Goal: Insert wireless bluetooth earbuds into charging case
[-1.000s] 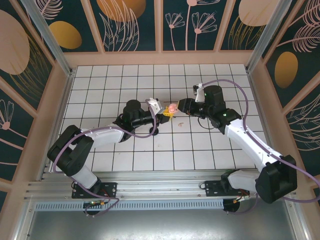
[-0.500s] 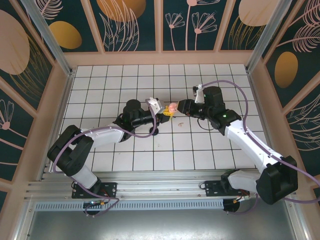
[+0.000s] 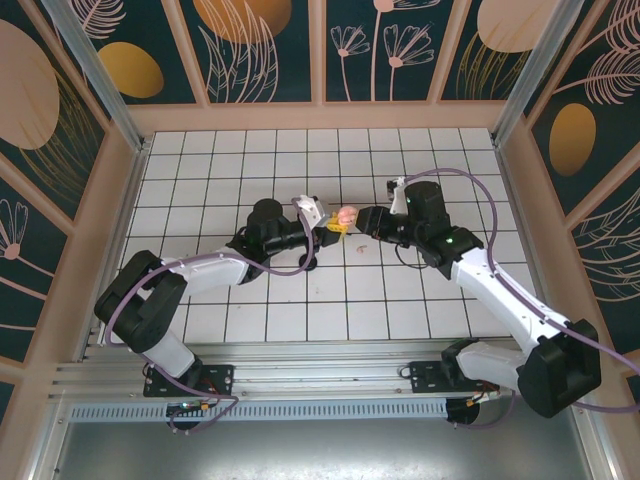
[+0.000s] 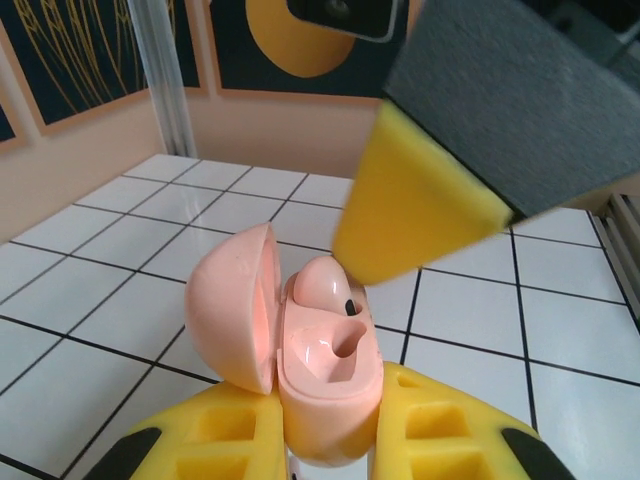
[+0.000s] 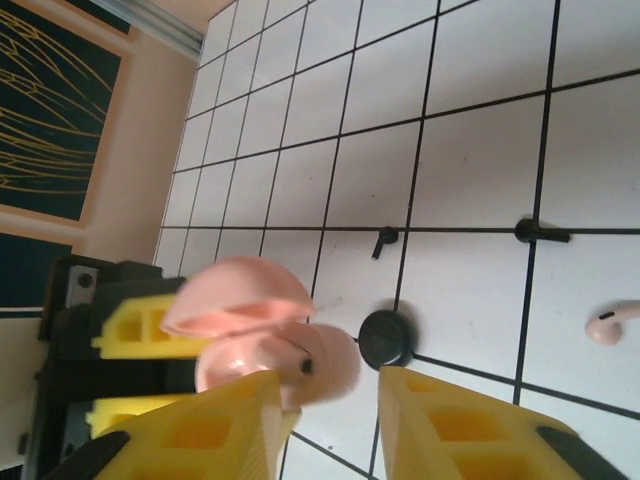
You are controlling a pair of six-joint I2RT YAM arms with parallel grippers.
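Observation:
My left gripper (image 3: pixel 325 222) is shut on a pale pink charging case (image 4: pixel 325 385) and holds it above the table with its lid (image 4: pixel 235 305) swung open. One pink earbud (image 4: pixel 322 285) sits in the far slot; the near slot is bare. My right gripper (image 5: pixel 330 420) is open just at the case, and one yellow finger (image 4: pixel 410 200) hangs over the seated earbud (image 5: pixel 325 362). A second pink earbud (image 5: pixel 612 325) lies on the tiles. Two black earbuds (image 5: pixel 383 241) (image 5: pixel 540 232) lie farther off on grid lines.
A black round disc (image 5: pixel 386 338) lies on the tiles below the case. The white grid table (image 3: pixel 250 170) is walled by wooden panels on three sides. Both arms meet near the table's middle (image 3: pixel 344 215).
The right arm's wrist has shifted a little toward the near side while its gripper stays at the case. The left arm and the case have not moved.

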